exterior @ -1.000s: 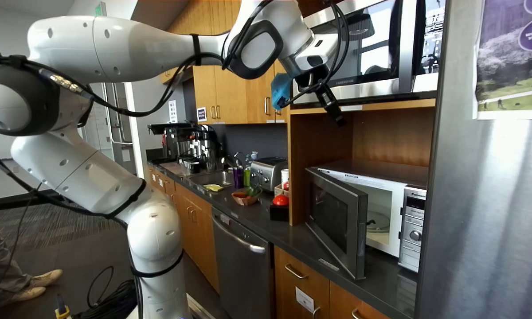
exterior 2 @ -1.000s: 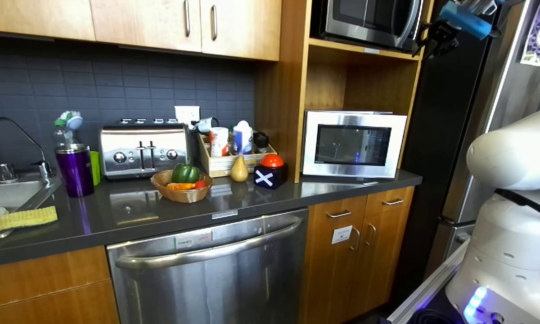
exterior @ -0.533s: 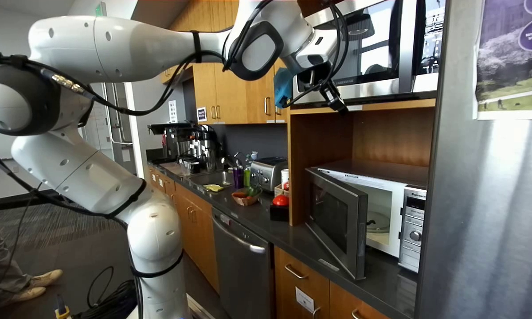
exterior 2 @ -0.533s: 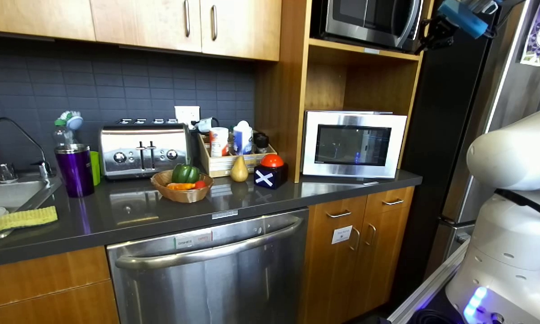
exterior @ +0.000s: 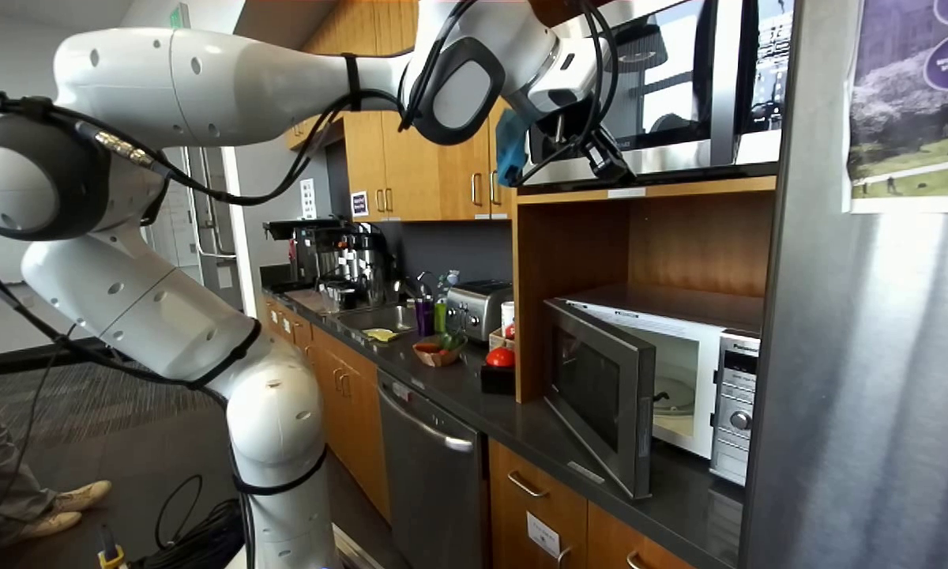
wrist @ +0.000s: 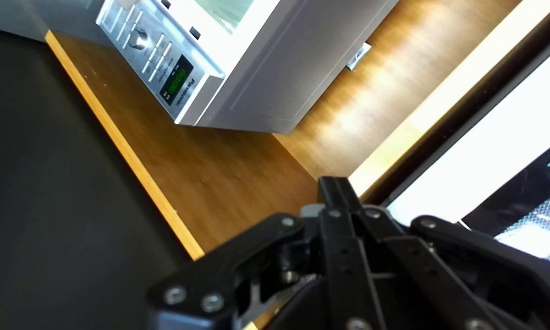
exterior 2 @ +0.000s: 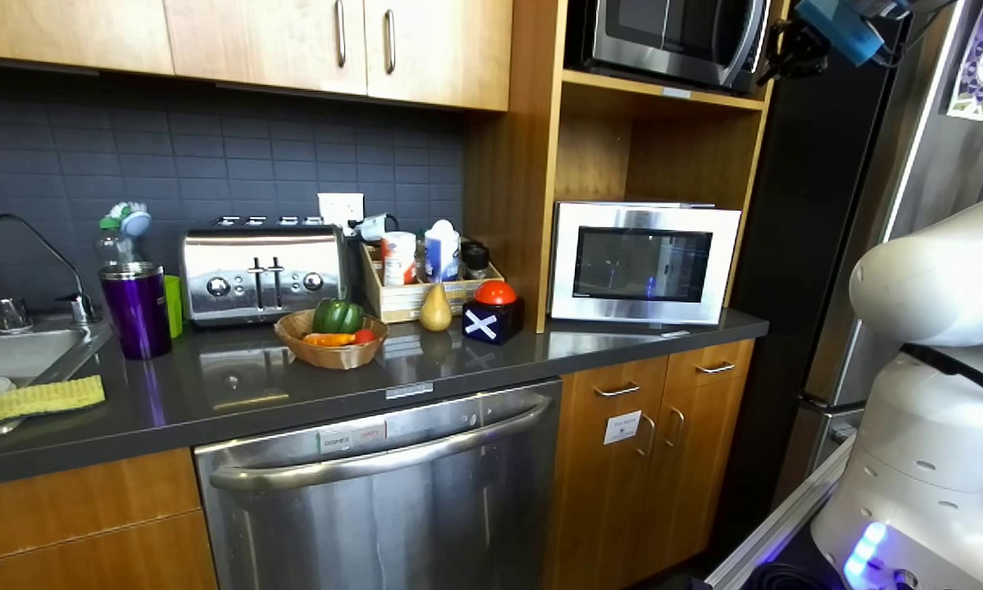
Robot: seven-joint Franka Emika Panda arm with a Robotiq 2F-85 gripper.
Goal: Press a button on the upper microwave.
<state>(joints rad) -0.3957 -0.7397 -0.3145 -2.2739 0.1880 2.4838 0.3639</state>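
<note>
Black gripper (wrist: 336, 184) at the lower centre of the wrist view, its tips pressed together, the steel-framed upper microwave (exterior: 667, 95) at the upper right of an exterior view, gripper overlapping its lower left there, contact unclear, smaller microwave (exterior: 612, 395) below, door swung outward

We see a glossy dark-grey countertop (exterior 2: 311, 400) carrying a purple metallic tumbler (exterior 2: 136, 315), shiny silver toaster (exterior 2: 264, 283), round tan wicker basket (exterior 2: 328, 357), pale slatted wooden crate (exterior 2: 397, 305), yellow pear-shaped object (exterior 2: 436, 311), red-domed black box (exterior 2: 501, 316), and white-bodied, grey-doored microwave (exterior 2: 647, 262).
</note>
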